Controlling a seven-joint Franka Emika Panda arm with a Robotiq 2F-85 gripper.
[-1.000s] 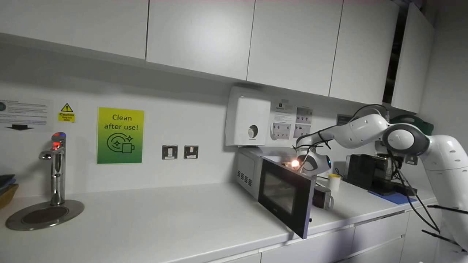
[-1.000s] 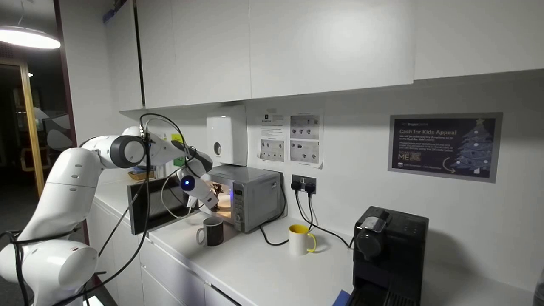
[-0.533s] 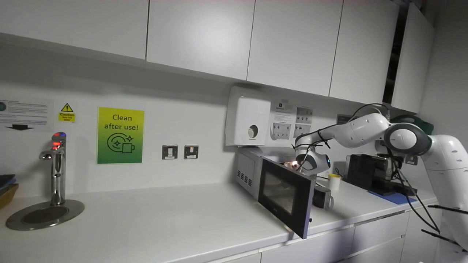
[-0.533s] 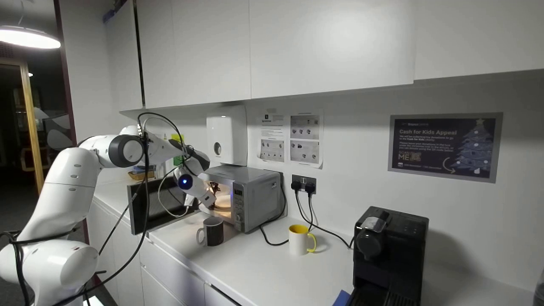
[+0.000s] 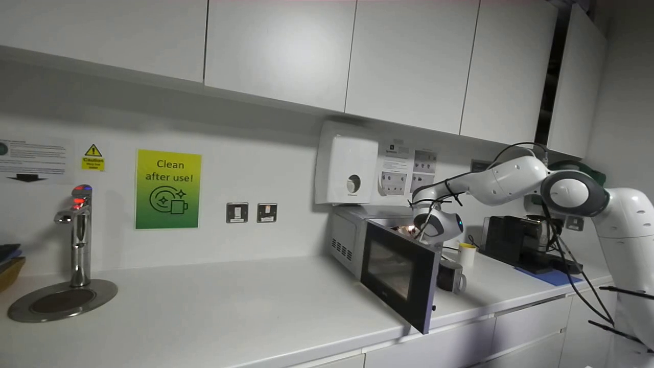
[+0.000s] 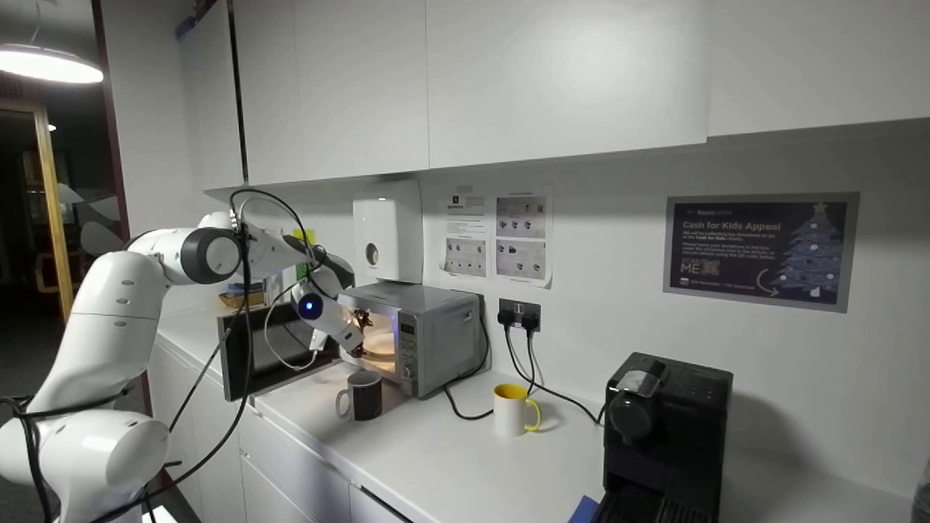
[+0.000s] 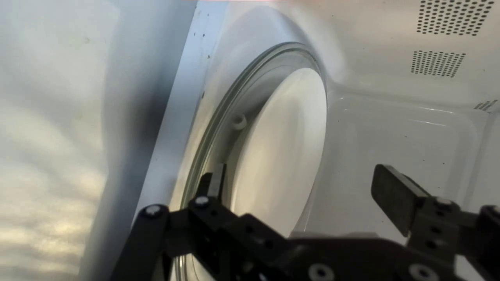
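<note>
My gripper (image 7: 300, 169) stands open at the lit mouth of the microwave (image 6: 445, 334), and nothing is held between its fingers. A white round dish (image 7: 283, 144) lies inside on the glass turntable (image 7: 224, 111). In the wrist view the dish appears beyond the gap, closer to the left finger (image 7: 216, 181) than to the right one. No contact with the dish can be seen. The microwave door (image 5: 396, 278) is swung wide and hides the gripper's fingers in that exterior view. Dark fingers (image 6: 362, 317) show against the lit cavity in an exterior view.
A dark mug with a grey handle (image 6: 365, 396) stands in front of the microwave, below the hand. Farther along the counter are a white mug with yellow inside (image 6: 511, 414) and a black coffee machine (image 6: 668, 428). Cables hang from the arm beside the open door.
The hand has drawn back a little from the microwave's opening, and the arm's elbow has shifted back with it. The jaws have stayed open. The mugs and door have not moved.
</note>
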